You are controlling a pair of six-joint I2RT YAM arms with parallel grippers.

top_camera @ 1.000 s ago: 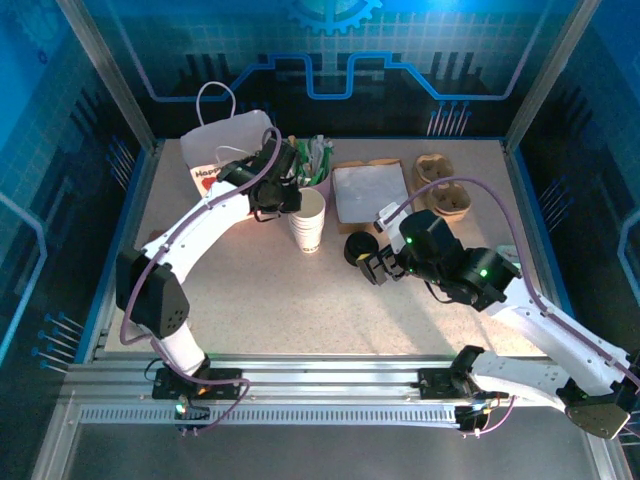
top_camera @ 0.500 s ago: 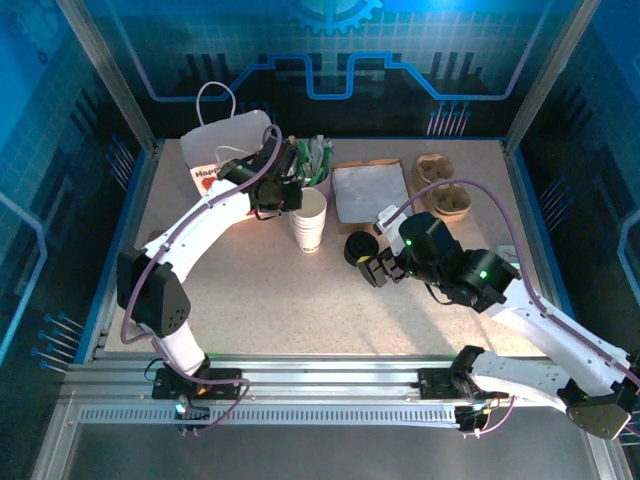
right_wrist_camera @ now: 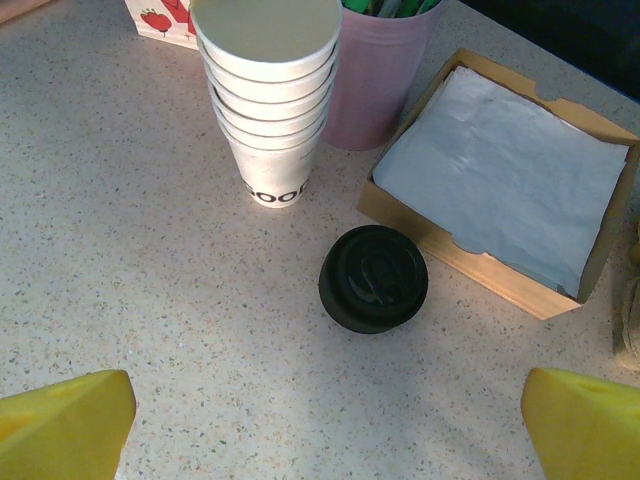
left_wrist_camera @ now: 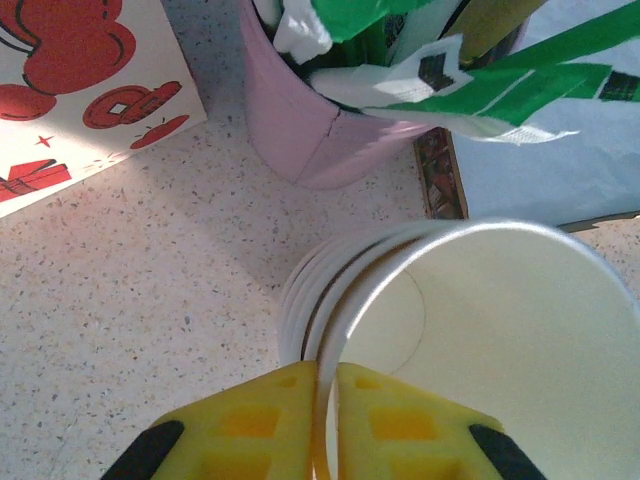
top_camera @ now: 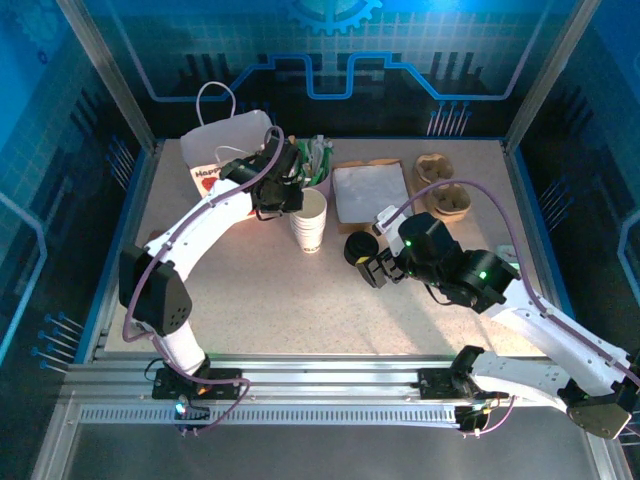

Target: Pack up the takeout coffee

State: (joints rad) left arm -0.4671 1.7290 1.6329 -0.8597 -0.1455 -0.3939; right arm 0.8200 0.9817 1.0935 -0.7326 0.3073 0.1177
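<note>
Between left jaws, rim of top white cup [left_wrist_camera: 500, 330], pinched.

The top camera overlooks the whole table [top_camera: 260, 300] from above; both close wrist cameras share the cup stack [right_wrist_camera: 268, 110].

Lighting: bright, even, from above; blue cast on the enclosure walls [top_camera: 50, 150].
Shadows: soft, short, beside the black lid [right_wrist_camera: 373, 278].
Exposure: top cup [left_wrist_camera: 500, 330] interior bright, unclipped.
Focus: table [right_wrist_camera: 150, 300] speckle crisp; right gripper [right_wrist_camera: 325, 430] fingers [right_wrist_camera: 62, 422] soft.
</note>
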